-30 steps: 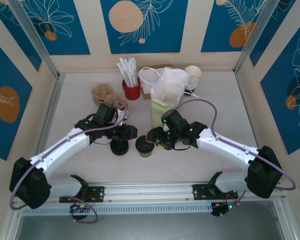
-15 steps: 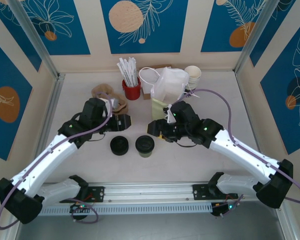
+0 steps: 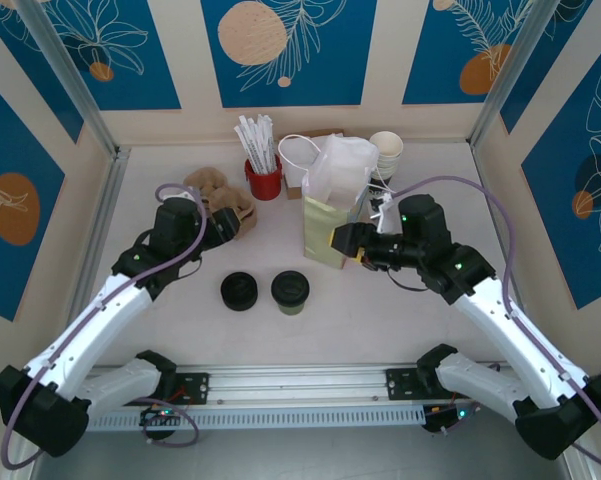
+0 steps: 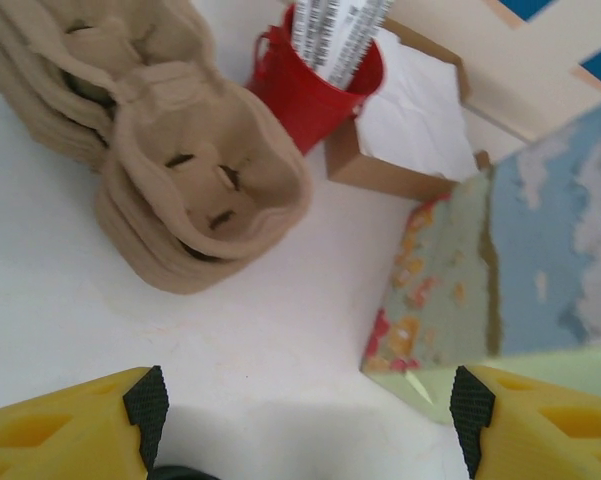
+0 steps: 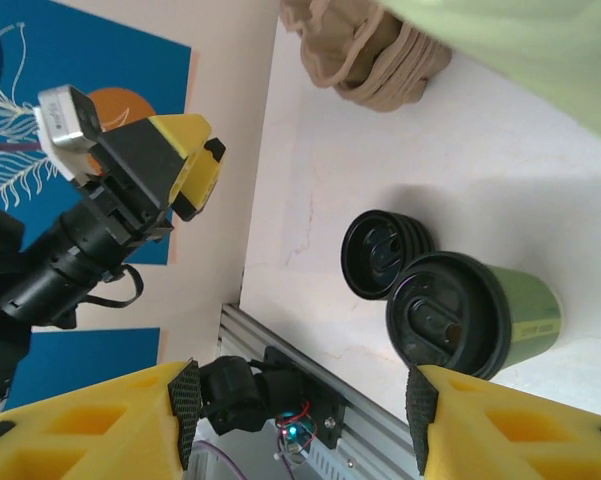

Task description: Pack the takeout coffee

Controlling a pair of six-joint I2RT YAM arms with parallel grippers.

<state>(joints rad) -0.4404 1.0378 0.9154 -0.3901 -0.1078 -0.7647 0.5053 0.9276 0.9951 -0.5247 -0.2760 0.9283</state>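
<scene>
Both pairs of jaws are standing wide apart, and nothing is sitting between them.

I am looking down through the top camera. The left gripper (image 3: 228, 222) is hanging over the brown cup trays (image 3: 215, 190), at about 10 o'clock from the middle of the table (image 3: 380, 320). The right gripper (image 3: 342, 240) is hanging just beside the paper bag (image 3: 325, 235), on its 3 o'clock side.

The takeout coffee (image 3: 290, 291) is standing upright on the table. It is sitting at about 7 o'clock from the bag, near it but apart from it. The stack of black lids (image 3: 239, 291) is sitting just beside the coffee, at its 9 o'clock. Neither gripper is touching the coffee. The left one is hanging at its 10 o'clock and the right one between its 1 and 2 o'clock.

Through the left wrist camera I am seeing the left gripper (image 4: 310, 405) with its yellow fingers (image 4: 80, 430) down in the two bottom corners. The trays (image 4: 180, 190) are lying at 11 o'clock, the red cup (image 4: 315, 90) of straws at 12 o'clock, and the bag (image 4: 450, 290) at 3 o'clock.

Through the right wrist camera I am seeing the right gripper (image 5: 302, 405), with the coffee (image 5: 470, 320) at 4 o'clock and the lids (image 5: 380, 253) just beside it.
</scene>
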